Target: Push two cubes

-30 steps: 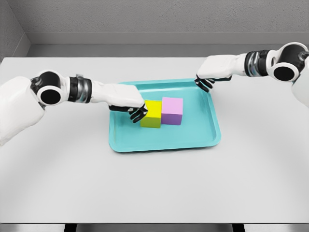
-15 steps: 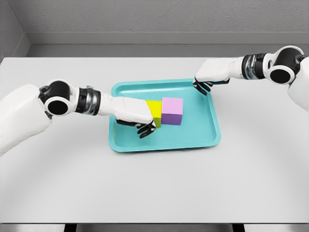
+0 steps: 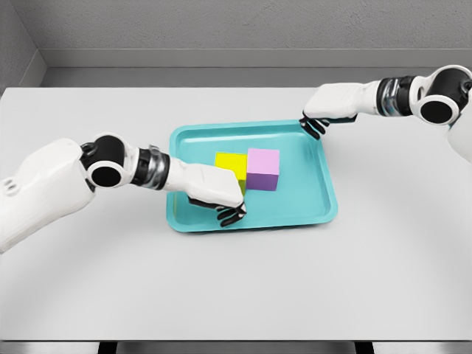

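Yellow cube [image 3: 231,163] and pink cube [image 3: 263,169] sit touching side by side in a teal tray [image 3: 324,199]. Left hand [image 3: 220,199], fingers curled and empty, rests just in front of the yellow cube. Right hand [image 3: 318,122], fingers curled, touches the tray's far rim.

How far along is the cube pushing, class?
Done: the yellow cube and purple cube sit side by side, touching, in the tray. In hand: the left hand, fingers curled, is at the yellow cube's near side; the right hand rests at the tray's far right corner. Left: any further push, since no goal mark shows.
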`<control>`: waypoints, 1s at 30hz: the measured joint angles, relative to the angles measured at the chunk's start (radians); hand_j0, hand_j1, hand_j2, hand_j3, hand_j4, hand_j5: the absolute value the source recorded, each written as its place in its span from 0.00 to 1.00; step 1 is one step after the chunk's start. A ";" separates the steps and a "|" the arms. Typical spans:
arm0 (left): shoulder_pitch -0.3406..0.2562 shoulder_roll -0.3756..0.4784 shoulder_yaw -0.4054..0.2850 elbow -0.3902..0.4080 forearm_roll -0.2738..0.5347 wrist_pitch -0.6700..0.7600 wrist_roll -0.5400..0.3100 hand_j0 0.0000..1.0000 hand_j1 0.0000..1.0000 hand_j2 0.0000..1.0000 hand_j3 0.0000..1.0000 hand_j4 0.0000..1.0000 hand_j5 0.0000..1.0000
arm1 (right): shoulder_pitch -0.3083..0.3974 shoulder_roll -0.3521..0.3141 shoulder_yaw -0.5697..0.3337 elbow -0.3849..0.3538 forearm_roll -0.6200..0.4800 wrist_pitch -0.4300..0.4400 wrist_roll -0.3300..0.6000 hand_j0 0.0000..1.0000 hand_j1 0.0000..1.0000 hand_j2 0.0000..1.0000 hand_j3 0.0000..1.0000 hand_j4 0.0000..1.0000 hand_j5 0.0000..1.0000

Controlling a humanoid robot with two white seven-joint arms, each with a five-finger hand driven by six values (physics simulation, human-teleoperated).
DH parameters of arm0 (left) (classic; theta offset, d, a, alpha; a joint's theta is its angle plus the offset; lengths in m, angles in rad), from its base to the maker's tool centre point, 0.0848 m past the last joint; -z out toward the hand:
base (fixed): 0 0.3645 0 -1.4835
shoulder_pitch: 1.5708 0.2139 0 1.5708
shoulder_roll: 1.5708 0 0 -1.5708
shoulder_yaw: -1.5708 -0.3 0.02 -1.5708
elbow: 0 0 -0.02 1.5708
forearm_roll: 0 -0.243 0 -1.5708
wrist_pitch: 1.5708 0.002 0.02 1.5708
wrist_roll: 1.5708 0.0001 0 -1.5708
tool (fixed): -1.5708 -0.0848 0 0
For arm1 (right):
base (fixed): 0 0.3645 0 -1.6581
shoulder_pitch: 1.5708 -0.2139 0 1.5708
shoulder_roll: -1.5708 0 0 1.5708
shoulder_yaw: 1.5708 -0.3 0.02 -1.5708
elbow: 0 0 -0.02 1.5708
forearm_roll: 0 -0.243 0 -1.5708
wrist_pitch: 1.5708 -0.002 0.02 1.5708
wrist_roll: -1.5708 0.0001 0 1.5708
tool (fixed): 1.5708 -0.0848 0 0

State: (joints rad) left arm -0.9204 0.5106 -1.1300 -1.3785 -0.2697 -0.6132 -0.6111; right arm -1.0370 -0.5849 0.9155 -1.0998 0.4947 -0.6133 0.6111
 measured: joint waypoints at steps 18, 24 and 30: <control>-0.014 -0.053 0.003 0.103 0.008 0.006 0.000 0.14 0.14 0.14 0.14 0.14 0.14 | 0.002 -0.008 -0.004 -0.001 0.000 0.000 0.000 0.21 0.21 0.21 0.21 0.21 0.21; -0.021 -0.054 0.004 0.108 -0.003 0.003 0.000 0.14 0.14 0.14 0.14 0.14 0.14 | 0.003 -0.011 -0.005 -0.001 0.000 0.000 0.000 0.21 0.21 0.21 0.21 0.21 0.21; -0.011 0.022 0.004 -0.049 0.002 0.000 0.000 0.14 0.14 0.14 0.14 0.14 0.14 | 0.006 -0.028 -0.015 -0.004 -0.004 0.000 0.000 0.24 0.24 0.24 0.24 0.24 0.24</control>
State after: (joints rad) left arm -0.9311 0.5326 -1.1260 -1.4279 -0.2676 -0.6129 -0.6110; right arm -1.0308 -0.6134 0.9001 -1.1037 0.4909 -0.6135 0.6111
